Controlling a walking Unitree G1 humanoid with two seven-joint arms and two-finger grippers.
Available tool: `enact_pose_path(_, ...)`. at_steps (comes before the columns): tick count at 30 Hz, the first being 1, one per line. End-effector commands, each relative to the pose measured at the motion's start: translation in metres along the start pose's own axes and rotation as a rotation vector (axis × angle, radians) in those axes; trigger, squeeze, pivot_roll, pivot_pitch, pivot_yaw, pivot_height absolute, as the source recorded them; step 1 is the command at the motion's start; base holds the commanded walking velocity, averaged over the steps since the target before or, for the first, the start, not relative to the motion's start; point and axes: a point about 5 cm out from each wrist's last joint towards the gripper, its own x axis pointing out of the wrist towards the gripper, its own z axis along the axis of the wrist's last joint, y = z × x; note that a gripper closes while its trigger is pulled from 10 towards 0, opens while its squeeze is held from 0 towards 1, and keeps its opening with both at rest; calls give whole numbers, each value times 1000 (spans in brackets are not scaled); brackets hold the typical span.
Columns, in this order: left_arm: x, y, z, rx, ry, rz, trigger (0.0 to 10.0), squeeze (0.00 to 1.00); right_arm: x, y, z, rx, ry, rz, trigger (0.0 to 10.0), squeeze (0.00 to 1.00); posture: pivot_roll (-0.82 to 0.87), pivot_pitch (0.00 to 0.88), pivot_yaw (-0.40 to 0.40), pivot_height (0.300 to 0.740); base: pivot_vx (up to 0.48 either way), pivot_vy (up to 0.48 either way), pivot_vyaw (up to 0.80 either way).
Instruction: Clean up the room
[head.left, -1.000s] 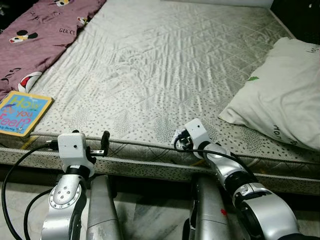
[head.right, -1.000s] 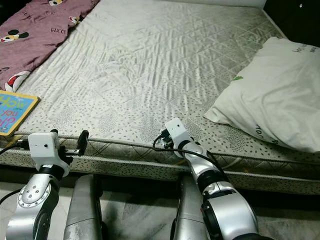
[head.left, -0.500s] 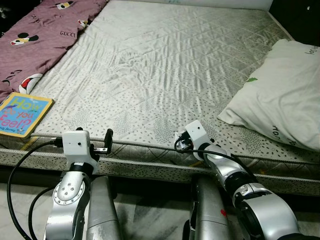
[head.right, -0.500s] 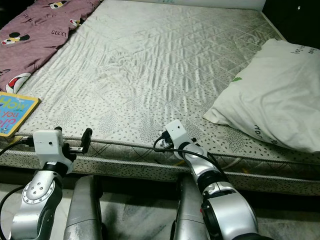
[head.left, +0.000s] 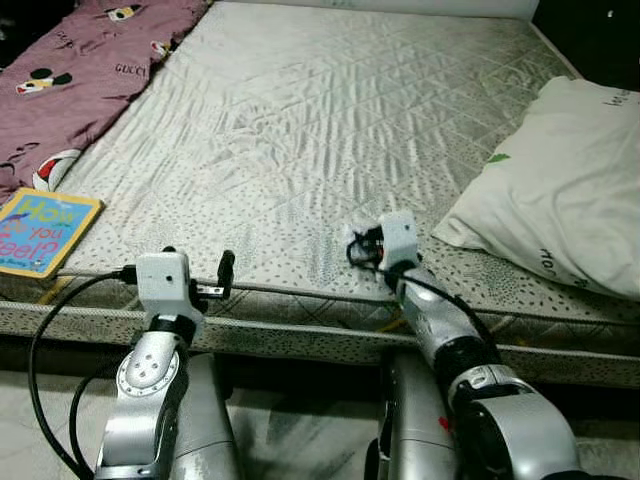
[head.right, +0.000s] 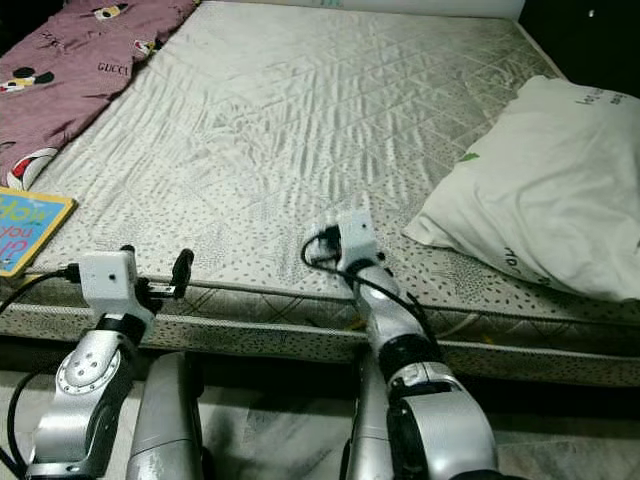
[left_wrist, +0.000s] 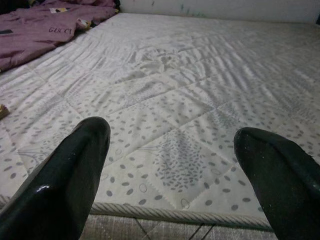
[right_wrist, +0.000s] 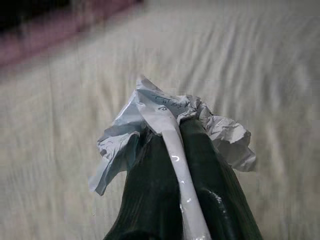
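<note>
Raised farther over my mattress (head.left: 300, 130), right gripper (right_wrist: 172, 135) pinches crumpled paper (right_wrist: 155, 117) while left gripper (left_wrist: 170, 165) waits open at the near edge.

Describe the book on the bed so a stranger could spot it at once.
Start at the big pale quilted mattress and go to its near left corner, just below the purple cartoon blanket. The book lies flat there at the edge. It is the one thin, hard, bright thing: blue cover, yellow border, colourful lettering.
</note>
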Motion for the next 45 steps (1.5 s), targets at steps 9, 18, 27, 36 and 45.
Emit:
enact_pose_path(9,-4,3,-2,-19,-9,30,10000,0,-34,13,29,-31,-214,-2,0,0,-52,0,-7,497,0,0,0)
enact_pose_path(18,3,-4,-3,-10,-5,-19,10000,0,-48,24,32,-55,-206,34,10000,0,-69,0,15,497,0,0,0)
enact_pose_path(27,0,-1,-4,-8,-2,-3,10000,0,-40,19,38,-41,-191,21,10000,0,-54,0,-3,535,0,0,0)
enact_pose_path(36,0,-2,-6,-12,1,-2,10000,0,-36,21,40,-50,-181,30,10000,0,-56,0,-4,601,0,0,0)
enact_pose_path(45,2,-3,-4,-13,-8,0,10000,0,-35,20,41,-49,-181,25,10000,0,-50,0,-5,648,0,0,0)
